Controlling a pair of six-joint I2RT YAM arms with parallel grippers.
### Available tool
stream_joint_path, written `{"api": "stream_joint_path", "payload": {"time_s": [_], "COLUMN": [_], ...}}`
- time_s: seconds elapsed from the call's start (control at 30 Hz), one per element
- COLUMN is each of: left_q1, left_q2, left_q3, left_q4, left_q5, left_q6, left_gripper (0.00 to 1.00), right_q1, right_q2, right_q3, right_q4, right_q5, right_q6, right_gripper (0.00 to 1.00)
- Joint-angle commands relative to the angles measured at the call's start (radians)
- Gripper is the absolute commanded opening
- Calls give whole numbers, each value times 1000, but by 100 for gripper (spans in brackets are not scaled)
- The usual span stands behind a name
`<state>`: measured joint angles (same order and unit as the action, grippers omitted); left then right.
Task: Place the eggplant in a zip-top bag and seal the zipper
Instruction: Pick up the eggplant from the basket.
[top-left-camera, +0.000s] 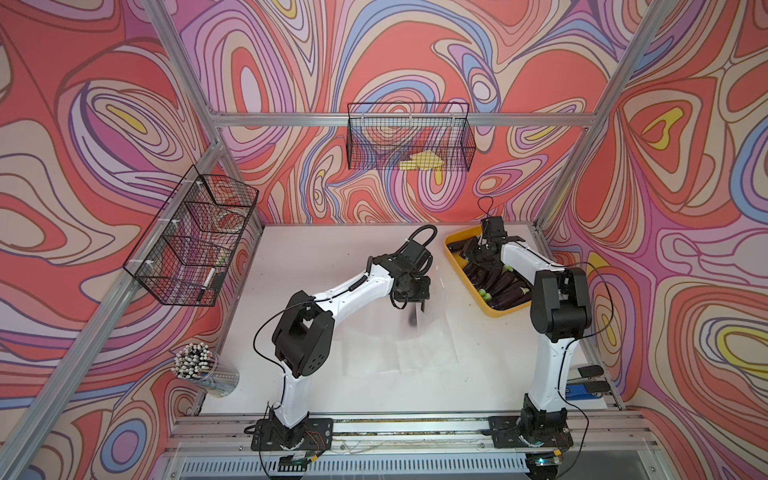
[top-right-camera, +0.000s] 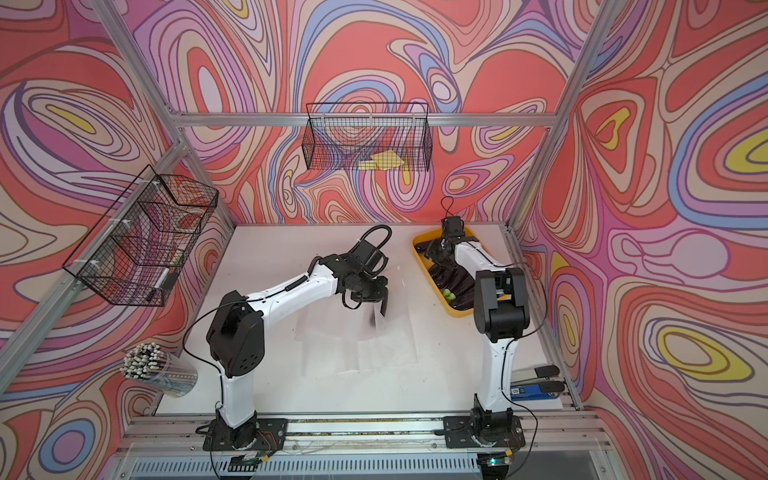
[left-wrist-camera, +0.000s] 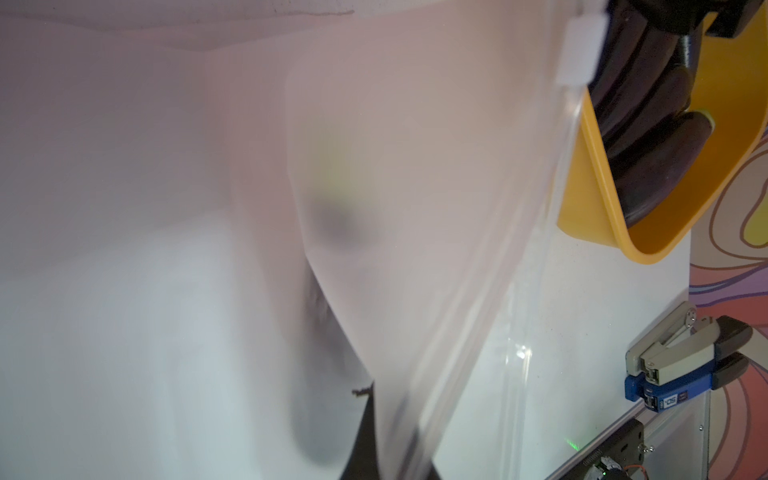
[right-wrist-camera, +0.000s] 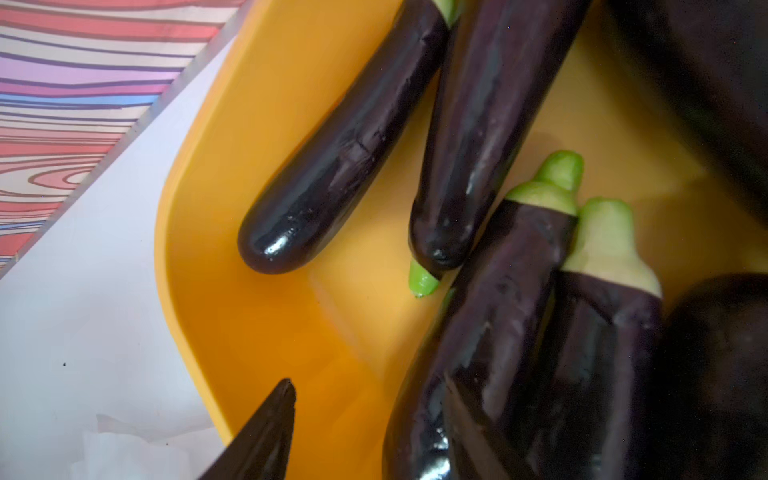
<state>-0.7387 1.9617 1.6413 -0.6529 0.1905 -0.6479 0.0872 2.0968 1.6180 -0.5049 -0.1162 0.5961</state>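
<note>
1. Left arm: in both top views I see the left gripper (top-left-camera: 417, 312) just right of the frame's centre, raised above the white table (top-left-camera: 332, 257). Its jaws are clamped on the zip-top bag (top-left-camera: 432, 324), which hangs below them as a translucent film. In the left wrist view the bag (left-wrist-camera: 415, 208) fills most of the picture, with its white slider (left-wrist-camera: 582, 45) sitting at one end of the zipper track. The bag's contents are blurred; I cannot tell what is inside.

2. Right arm: the right gripper (top-left-camera: 478, 251) hangs over the yellow tray (top-left-camera: 498, 312) in the right half of the frame, near the back edge of the table. The right wrist view shows two dark fingertips (right-wrist-camera: 266, 432) above the tray floor (right-wrist-camera: 291, 332). The jaws stand about half open.

3. Task item: the eggplants (top-left-camera: 505, 286) lie side by side in the tray, dark purple with green stems. One (right-wrist-camera: 345, 158) lies apart from the others, near the tray wall.
</note>
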Motion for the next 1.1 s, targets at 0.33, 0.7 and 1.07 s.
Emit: {"api": "stream_joint_path", "payload": {"time_s": [0.33, 0.7, 1.07], "left_q1": [15, 18, 16], "left_q2": [-2, -19, -21], "left_q3": [-36, -44, -63], "left_q4": [31, 45, 75], "left_q5": [10, 24, 67], "left_q6": [3, 10, -5], "left_gripper": [0, 0, 0], "right_q1": [19, 20, 19], "right_q2": [-9, 105, 27], "right_q3": [0, 80, 41], "right_q4": [-175, -189, -165], "right_q5": [164, 150, 162], "right_q6": [73, 85, 87], "right_gripper": [65, 59, 43]}}
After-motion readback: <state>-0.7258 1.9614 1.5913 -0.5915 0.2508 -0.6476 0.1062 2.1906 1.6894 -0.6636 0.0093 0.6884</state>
